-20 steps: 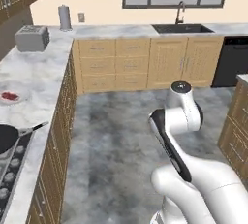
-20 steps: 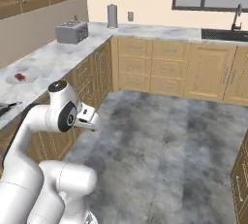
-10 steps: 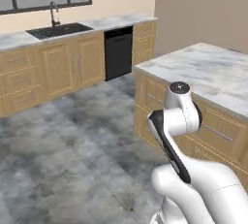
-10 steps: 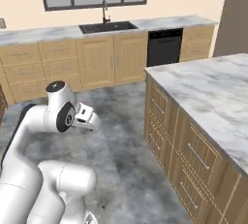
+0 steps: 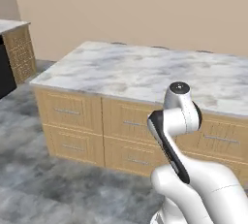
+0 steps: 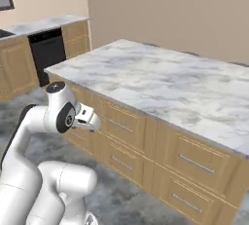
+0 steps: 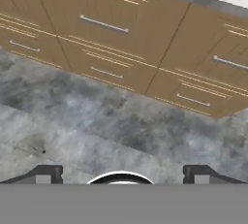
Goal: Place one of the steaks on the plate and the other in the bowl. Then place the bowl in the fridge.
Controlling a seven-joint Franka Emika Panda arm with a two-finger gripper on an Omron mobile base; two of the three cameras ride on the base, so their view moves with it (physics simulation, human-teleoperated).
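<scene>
The steaks, the bowl, the plate and the fridge are out of view. My arm is folded close to the base, with the hand [image 6: 88,117] held low in front of the island's drawers. In the hand view my gripper [image 7: 123,175] is open: its two dark fingertips [image 7: 47,173] stand far apart with nothing between them. It looks down at the grey stone floor [image 7: 97,121] and the island's drawer fronts [image 7: 104,24].
A kitchen island with a marble top [image 5: 145,70] and tan wood drawers [image 6: 189,163] stands right ahead. A black dishwasher [image 6: 47,53] sits under the back counter [image 6: 46,23] to the left. Open floor [image 5: 43,189] lies left of the island.
The whole picture has swung: the base has turned, so the sink wall and dishwasher slid off to the left and the island now fills the front. The arm keeps its folded pose.
</scene>
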